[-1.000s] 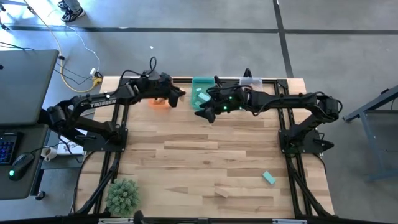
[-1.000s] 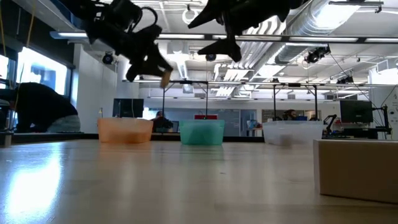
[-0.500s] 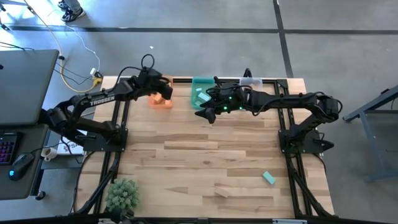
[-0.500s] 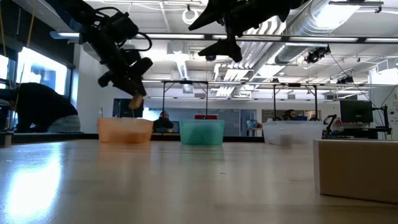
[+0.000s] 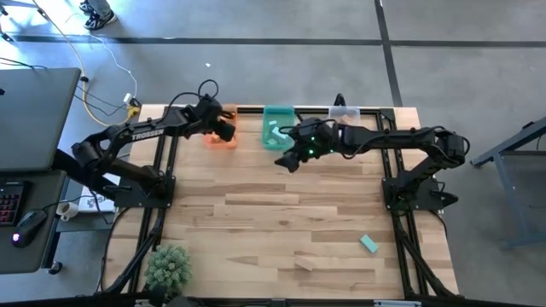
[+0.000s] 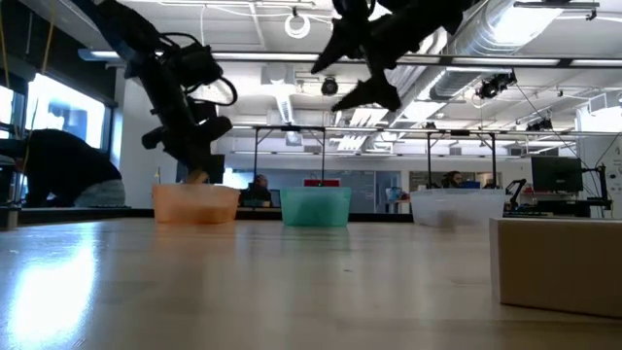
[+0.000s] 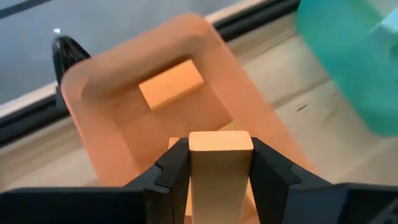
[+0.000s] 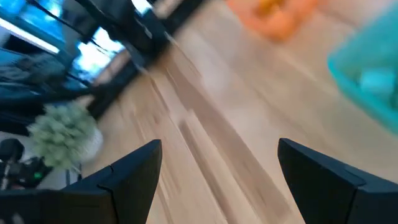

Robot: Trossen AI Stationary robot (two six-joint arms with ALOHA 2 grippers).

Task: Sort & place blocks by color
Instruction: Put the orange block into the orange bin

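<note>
Along the wooden table's (image 5: pixel 281 205) upper edge, a pale wooden block (image 7: pixel 220 168) is clamped by the left gripper (image 7: pixel 219 167) above the orange bin (image 7: pixel 99 93), release judged next, while the right gripper (image 5: pixel 290 159) is held spread and empty.

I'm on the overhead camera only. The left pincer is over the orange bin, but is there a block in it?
Observer: Yes. The left wrist view shows the left pincer shut on a pale wooden block, held above the orange bin.
Operator: Anything already in that bin?
Observer: At least one orange block lies flat on its floor.
Operator: How high is the pincer over it?
Observer: From table level the left pincer hangs just above the bin's rim.
Operator: And the right pincer?
Observer: The right pincer is open and empty, well above the table, near the green bin.
</note>
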